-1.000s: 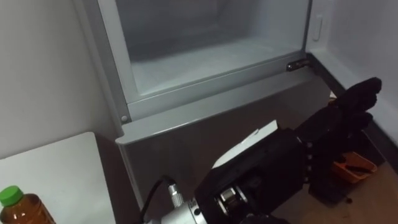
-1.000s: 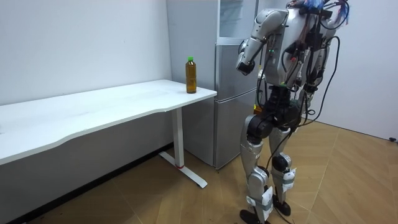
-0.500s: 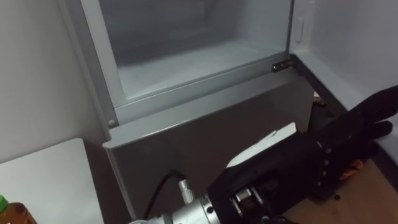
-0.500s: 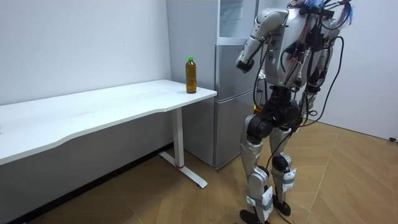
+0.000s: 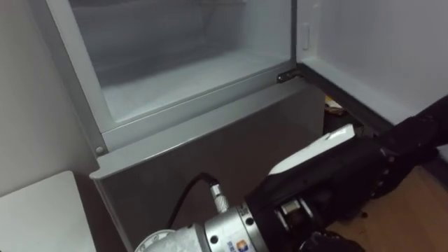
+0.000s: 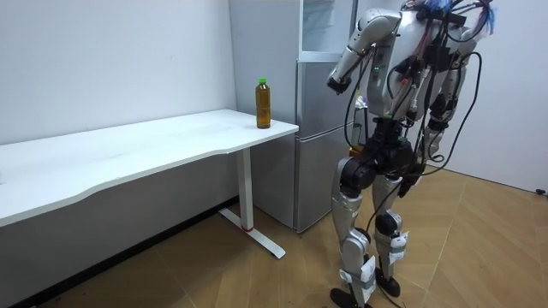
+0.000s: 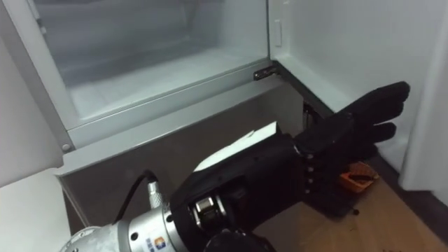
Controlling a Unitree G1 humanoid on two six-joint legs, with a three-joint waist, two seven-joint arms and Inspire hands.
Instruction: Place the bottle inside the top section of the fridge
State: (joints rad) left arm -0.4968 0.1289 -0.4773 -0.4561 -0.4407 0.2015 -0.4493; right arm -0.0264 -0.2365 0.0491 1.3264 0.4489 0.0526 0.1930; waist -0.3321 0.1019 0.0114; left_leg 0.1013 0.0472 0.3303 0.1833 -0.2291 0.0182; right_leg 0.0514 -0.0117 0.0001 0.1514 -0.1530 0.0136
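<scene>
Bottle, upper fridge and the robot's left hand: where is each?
bottle (image 6: 263, 104): room view, on its amber body.
upper fridge (image 7: 147, 77): right eye view, on its bare inside floor.
left hand (image 7: 339, 133): right eye view, on the middle of the hand.

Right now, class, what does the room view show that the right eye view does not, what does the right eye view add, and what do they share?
Room view: the bottle upright on the white table beside the fridge, with the robot standing before the fridge. Right eye view: the floor of the open upper compartment, the door hinge and an orange object on the floor. Shared: the grey fridge and the raised left hand, fingers straight, holding nothing.
</scene>
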